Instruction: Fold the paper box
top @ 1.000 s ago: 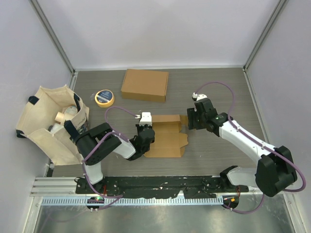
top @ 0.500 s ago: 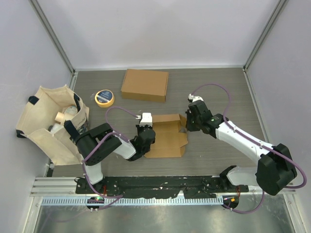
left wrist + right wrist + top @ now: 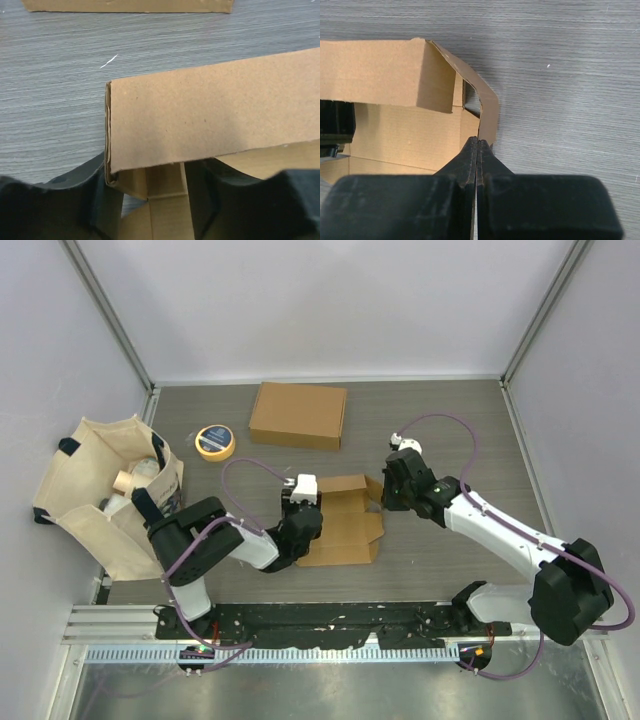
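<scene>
The paper box (image 3: 345, 530) is a brown cardboard blank lying half folded at the table's middle, its back wall raised. My left gripper (image 3: 299, 517) is at the box's left end. In the left wrist view its fingers (image 3: 95, 200) stand apart on either side of the box's left corner (image 3: 210, 115), so it is open. My right gripper (image 3: 385, 496) is at the box's right end. In the right wrist view its jaws (image 3: 478, 145) are shut on the thin edge of the box's right flap (image 3: 489, 112).
A second, closed cardboard box (image 3: 298, 414) lies at the back, and its edge shows in the left wrist view (image 3: 125, 5). A yellow tape roll (image 3: 214, 441) sits left of it. A cloth bag (image 3: 110, 495) with items in it stands at the far left.
My right gripper closed on the box's right flap. My left gripper has just opened at the left corner. The box's right flap is pulled in a little further left than before.
</scene>
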`<state>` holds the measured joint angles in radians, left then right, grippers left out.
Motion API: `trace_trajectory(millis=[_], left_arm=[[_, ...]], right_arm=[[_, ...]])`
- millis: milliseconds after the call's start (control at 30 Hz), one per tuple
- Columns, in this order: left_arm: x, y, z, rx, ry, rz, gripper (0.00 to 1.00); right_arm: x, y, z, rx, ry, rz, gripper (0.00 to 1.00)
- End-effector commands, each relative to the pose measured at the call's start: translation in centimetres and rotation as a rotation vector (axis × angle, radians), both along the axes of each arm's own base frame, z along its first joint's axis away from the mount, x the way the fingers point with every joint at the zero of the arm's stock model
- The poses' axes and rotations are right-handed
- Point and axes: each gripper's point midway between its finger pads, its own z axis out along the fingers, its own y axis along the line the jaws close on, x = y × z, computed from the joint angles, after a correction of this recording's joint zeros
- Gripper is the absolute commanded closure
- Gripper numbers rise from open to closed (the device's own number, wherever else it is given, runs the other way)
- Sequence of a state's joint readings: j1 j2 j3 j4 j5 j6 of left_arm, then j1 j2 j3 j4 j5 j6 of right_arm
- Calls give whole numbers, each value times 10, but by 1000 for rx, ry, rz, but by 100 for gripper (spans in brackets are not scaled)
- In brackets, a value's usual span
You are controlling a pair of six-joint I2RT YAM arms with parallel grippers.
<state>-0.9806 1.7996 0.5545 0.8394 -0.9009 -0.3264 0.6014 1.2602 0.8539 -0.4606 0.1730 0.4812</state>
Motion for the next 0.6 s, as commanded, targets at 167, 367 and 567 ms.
trace_trajectory(millis=[167,367,567], left_arm=[[-41,3,61,-210,55,-136,23],[-83,6,83,-302,145,-321,30],[-127,-66,98,-393,163,-656,48]], right_arm=[[9,3,14,51,-107,-23,99],[11,7,14,75,-121,-17,99],[8,6,17,84,-129,-17,99]])
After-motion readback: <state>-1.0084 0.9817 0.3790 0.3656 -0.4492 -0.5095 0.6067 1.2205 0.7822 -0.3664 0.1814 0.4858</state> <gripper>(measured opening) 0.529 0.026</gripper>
